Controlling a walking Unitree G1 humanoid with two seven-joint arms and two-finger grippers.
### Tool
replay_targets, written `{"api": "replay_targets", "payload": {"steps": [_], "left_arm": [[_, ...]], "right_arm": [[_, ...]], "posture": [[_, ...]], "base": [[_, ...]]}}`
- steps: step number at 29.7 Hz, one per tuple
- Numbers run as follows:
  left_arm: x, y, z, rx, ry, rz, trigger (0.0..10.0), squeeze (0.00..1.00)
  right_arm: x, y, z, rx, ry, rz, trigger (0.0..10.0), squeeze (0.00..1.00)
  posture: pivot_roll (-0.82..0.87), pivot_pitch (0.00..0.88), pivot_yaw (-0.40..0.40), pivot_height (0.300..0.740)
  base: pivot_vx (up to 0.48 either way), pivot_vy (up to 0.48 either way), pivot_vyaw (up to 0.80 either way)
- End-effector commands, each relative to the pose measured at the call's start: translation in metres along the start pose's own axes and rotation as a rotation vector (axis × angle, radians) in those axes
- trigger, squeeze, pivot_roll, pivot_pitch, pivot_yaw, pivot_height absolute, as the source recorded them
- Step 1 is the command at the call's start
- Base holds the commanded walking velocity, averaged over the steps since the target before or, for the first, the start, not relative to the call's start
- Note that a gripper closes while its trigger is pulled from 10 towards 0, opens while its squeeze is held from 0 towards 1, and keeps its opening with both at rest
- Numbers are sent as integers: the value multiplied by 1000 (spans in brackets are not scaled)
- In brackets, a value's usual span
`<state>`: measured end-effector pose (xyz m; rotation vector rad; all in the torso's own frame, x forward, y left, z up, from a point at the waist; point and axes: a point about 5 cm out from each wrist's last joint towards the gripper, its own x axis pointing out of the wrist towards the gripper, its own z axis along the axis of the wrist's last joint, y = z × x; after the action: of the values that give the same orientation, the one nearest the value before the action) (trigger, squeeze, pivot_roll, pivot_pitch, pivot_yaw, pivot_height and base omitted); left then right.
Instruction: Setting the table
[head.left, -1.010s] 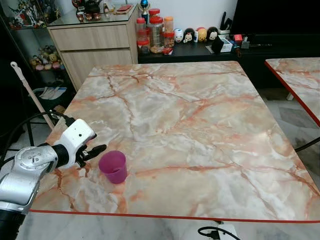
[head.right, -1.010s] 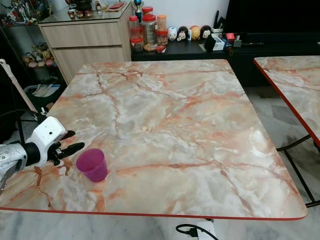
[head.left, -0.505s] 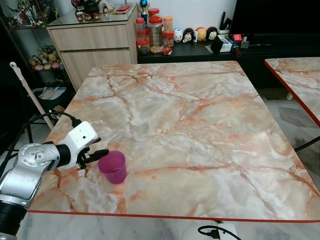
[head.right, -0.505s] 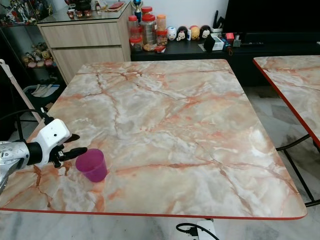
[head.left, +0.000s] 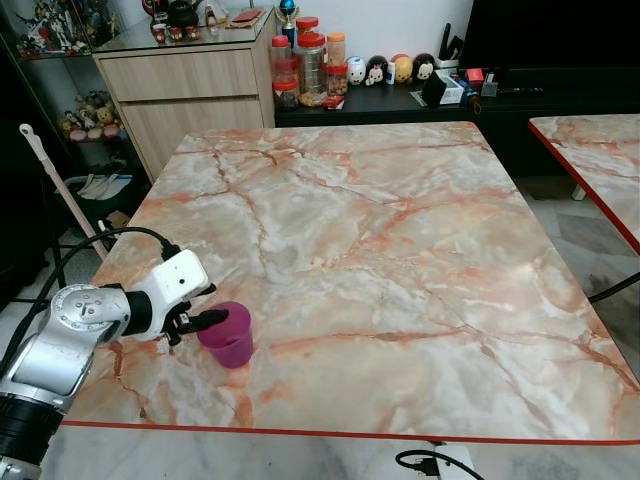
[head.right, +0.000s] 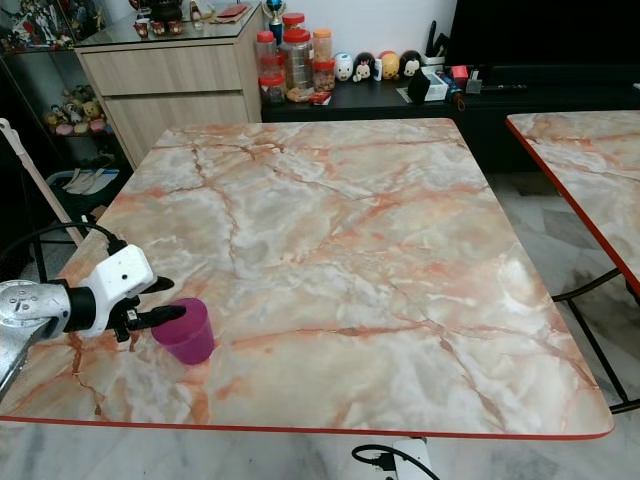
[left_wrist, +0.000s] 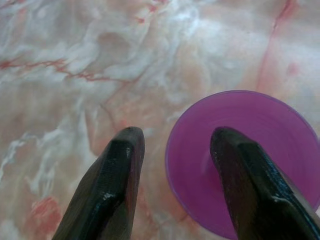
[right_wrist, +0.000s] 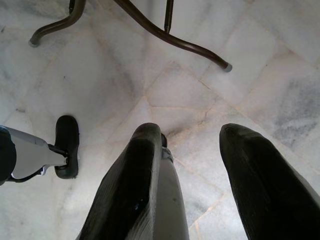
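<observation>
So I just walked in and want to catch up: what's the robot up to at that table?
The robot's left pincer is at a purple plastic cup standing upright near the front left corner of the marble-patterned table. Its fingers are open and straddle the cup's rim, one inside and one outside, not yet closed on it. The right pincer hangs idle, open, over the tiled floor.

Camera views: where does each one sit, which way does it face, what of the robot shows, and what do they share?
Left eye: head, looking forward and down at the table; left arm, left gripper at the cup.
Right eye: stereo twin, same scene.
Left wrist: along open fingers straddling the cup's rim.
Right wrist: hanging arm, facing the floor; right gripper open, robot's foot.
Shared: cup and table in the eye views and left wrist.
</observation>
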<state>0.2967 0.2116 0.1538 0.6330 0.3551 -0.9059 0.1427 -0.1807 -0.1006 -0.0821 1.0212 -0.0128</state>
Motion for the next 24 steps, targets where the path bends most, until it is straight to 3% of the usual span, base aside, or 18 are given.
{"api": "replay_targets", "payload": {"steps": [1,20,21,22,23,24], "left_arm": [[2,2,2,30,14,-7,10000,0],[15,-3,2,90,59,-68,10000,0],[15,-4,2,89,60,-72,6902,0],[15,-4,2,87,59,-75,2902,0],[15,-5,2,86,58,-76,0,0],[15,-5,2,85,58,-77,0,0]], "right_arm": [[1,3,3,5,-4,5,10000,0],[3,6,17,-8,-54,11,10000,0],[3,6,17,-9,-55,12,10000,0],[3,7,17,-9,-58,12,10000,0],[3,7,18,-9,-59,12,10000,0],[3,7,18,-9,-60,12,10000,0]], "posture": [[65,0,54,740],[56,0,53,740],[56,0,53,740],[57,0,53,740],[57,0,53,740],[57,0,53,740]], "base": [[0,0,0],[0,0,0],[0,0,0],[0,0,0],[0,0,0],[0,0,0]]}}
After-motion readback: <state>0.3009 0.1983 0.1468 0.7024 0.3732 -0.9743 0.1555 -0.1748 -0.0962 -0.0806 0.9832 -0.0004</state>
